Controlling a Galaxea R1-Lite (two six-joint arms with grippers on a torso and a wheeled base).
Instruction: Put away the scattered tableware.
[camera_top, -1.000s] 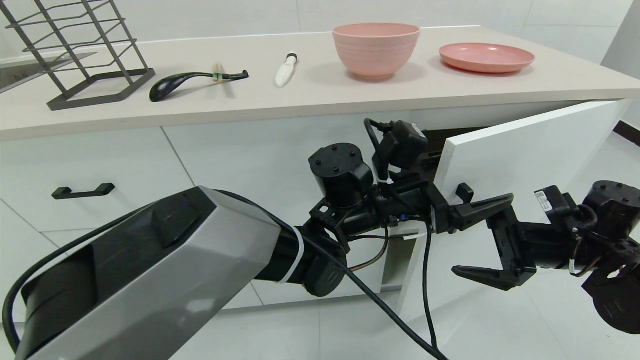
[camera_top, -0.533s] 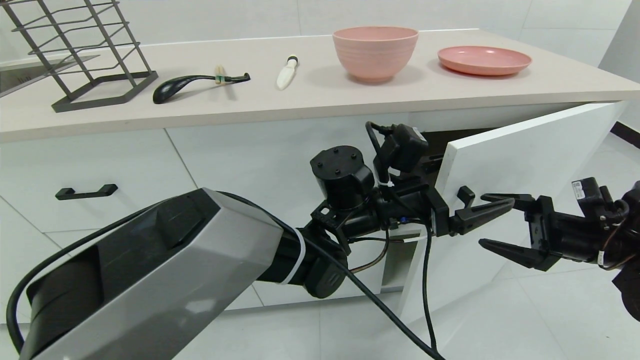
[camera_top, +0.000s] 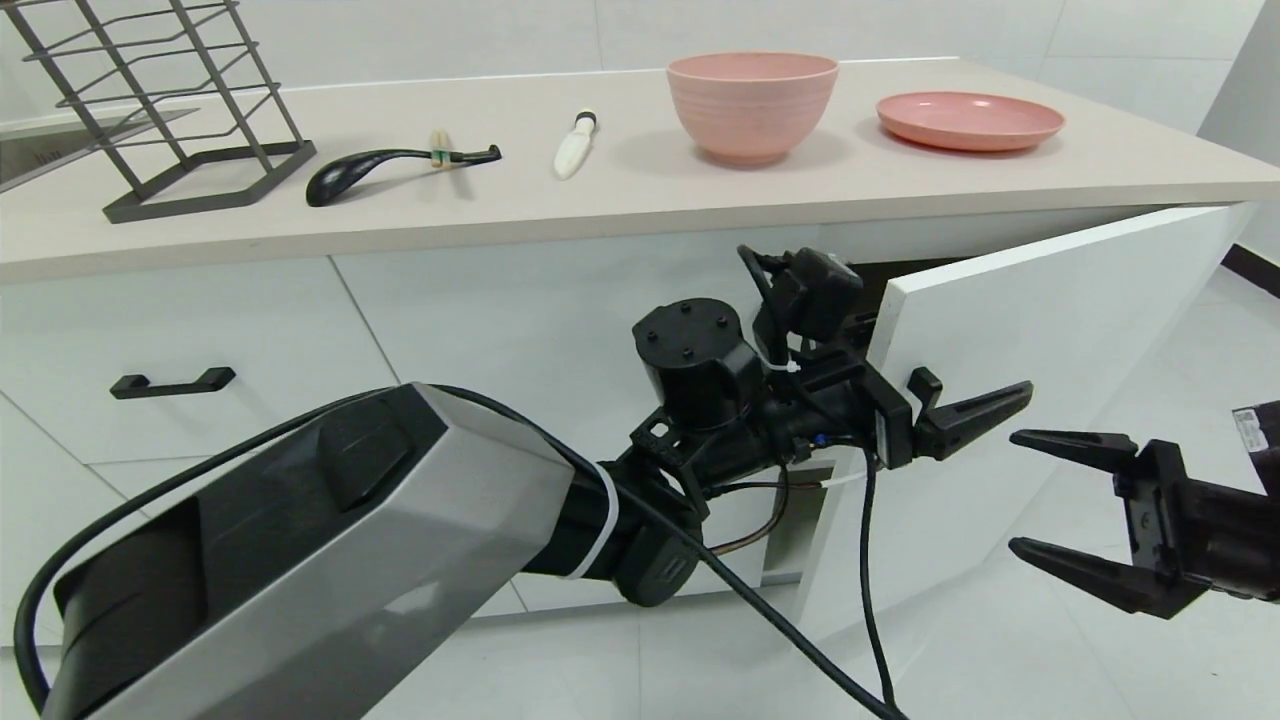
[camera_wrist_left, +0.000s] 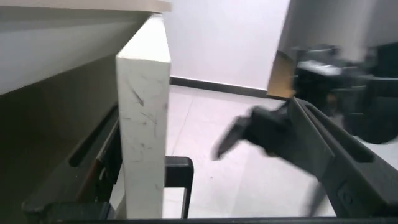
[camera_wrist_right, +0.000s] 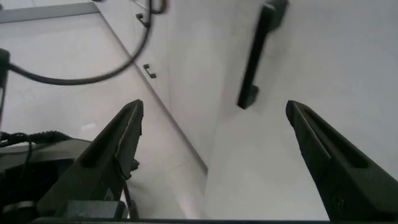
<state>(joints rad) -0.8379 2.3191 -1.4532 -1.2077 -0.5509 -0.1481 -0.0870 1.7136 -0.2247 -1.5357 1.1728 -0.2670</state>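
Left gripper (camera_top: 965, 405): jaws spread, straddling the free edge of the white cabinet door (camera_top: 1050, 330) right next to its black bar handle (camera_top: 925, 385). One finger is on the outer-face side, the other is tucked inside. It isn't clamped on anything.

Right gripper (camera_top: 1013, 491): spread wide, empty, low in front of the door's outer face. It's near the left one but apart from it.

The tableware is all up on the beige countertop (camera_top: 700, 190):
- pink ribbed bowl (camera_top: 752, 100) and flat pink plate (camera_top: 970, 118) above the open door
- small white utensil with dark tip (camera_top: 573, 147)
- glossy black spoon (camera_top: 370, 165) with short wooden sticks (camera_top: 440, 150) lying across its handle
- dark wire rack (camera_top: 170, 100) at the far left

The door is partly ajar, and the inside is too dark to tell what's there.

My read is that the step in hand is opening the door.
- Push with the inner finger and don't pinch.
- Let the wrist follow the hinge arc so the edge doesn't bind between the fingers.
- Pull the right arm out of the swing path first.
- Watch the black cable (camera_top: 865, 560) hanging under the left wrist, since it could snag on the door's lower corner.
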